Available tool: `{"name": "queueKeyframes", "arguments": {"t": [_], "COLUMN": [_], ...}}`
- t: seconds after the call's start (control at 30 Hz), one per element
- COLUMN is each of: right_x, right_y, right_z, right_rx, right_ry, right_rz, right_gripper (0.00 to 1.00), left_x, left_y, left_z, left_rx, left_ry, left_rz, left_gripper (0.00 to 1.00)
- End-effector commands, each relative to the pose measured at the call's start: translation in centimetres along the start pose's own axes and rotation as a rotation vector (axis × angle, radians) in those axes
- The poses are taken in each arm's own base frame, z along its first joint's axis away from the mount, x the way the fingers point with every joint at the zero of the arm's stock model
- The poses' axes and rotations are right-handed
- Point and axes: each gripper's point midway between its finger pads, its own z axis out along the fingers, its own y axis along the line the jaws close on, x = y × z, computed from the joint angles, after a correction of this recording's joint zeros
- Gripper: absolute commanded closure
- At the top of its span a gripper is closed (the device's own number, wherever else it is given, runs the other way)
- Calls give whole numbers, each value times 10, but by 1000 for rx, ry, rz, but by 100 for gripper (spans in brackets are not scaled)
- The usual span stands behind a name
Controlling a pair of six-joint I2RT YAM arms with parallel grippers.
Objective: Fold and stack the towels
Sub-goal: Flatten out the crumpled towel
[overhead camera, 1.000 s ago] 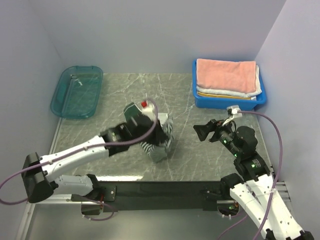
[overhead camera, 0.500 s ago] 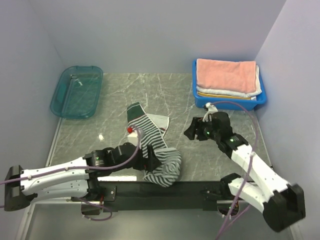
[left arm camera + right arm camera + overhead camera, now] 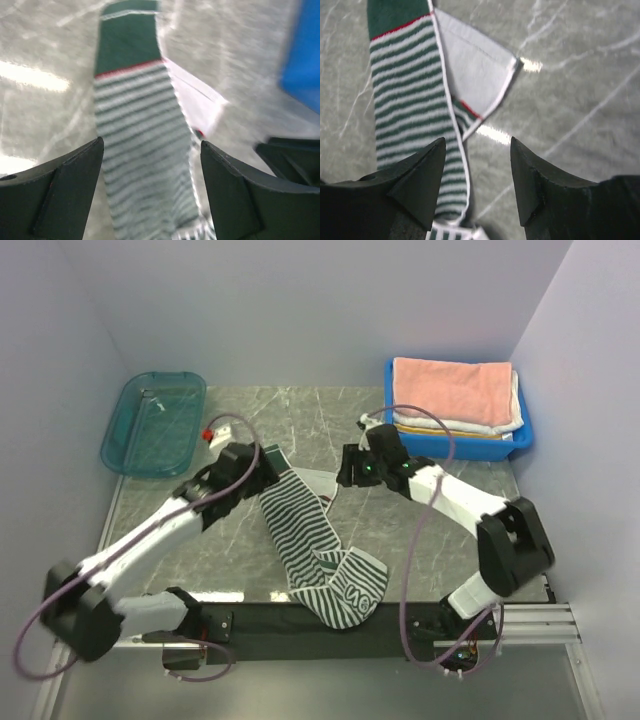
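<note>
Green-and-white striped towel [image 3: 300, 525] is down now, and your picture has changed fast: a second ago the left tool [image 3: 264, 468] had it bunched mid-worktop, then dragged it towards you. Now the cloth lies as one long strip across the worktop [image 3: 400, 530], its near end crumpled over the front edge. Your left tool has swung up to the far end and hangs there spread wide, gripping nothing. The right tool [image 3: 348, 468] has come in from the side, part open and empty, above the turned-over corner [image 3: 475, 70] showing its pale underside. So the towel is laid out but not flat; that flipped corner and the bunched near end likely need sorting before any fold. The salmon pink towel [image 3: 450, 390] tops the stack in the blue bin [image 3: 400, 440].
</note>
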Motion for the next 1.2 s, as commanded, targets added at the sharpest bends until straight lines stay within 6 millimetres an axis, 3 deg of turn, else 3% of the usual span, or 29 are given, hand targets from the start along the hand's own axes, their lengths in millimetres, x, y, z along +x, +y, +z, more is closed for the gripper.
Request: {"name": "queueKeyframes", "arguments": {"t": [0.0, 0.03, 0.2, 0.23, 0.27, 0.3, 0.4, 0.5, 0.87, 0.97, 1.17], "right_x": [-19, -28, -23, -23, -17, -15, -12, -13, 2, 5, 14], "right_y": [2, 3, -2, -6, -12, -13, -22, -18, -26, -27, -20], "right_z": [27, 32, 65, 68, 75, 79, 89, 99, 128, 131, 130], "right_rx": [45, 59, 132, 158, 182, 192, 226, 208, 234, 251, 246], "right_ry": [-31, -41, 1, 1, 16, 20, 28, 33, 78, 85, 92], "right_rz": [-37, -41, -68, -70, -73, -71, -62, -65, -67, -75, -105], "right_gripper": [39, 39, 39, 39, 39, 39, 39, 39, 41, 45, 66], "left_x": [-21, -28, -41, -44, -57, -49, -53, -55, -47, -40, -36], "left_y": [-18, -14, -9, -8, -20, -12, -17, -16, -8, -1, 8], "left_z": [48, 60, 124, 132, 137, 151, 173, 187, 196, 200, 212], "left_rx": [-19, -55, -227, -247, -239, -281, -305, -351, -385, -408, -468], "left_ry": [11, 7, 18, 19, -1, 20, 23, 23, 36, 50, 58], "left_rz": [56, 62, 118, 130, 126, 144, 163, 182, 196, 201, 218], "left_gripper": [16, 16, 11, 11, 11, 10, 11, 11, 13, 14, 15]}}
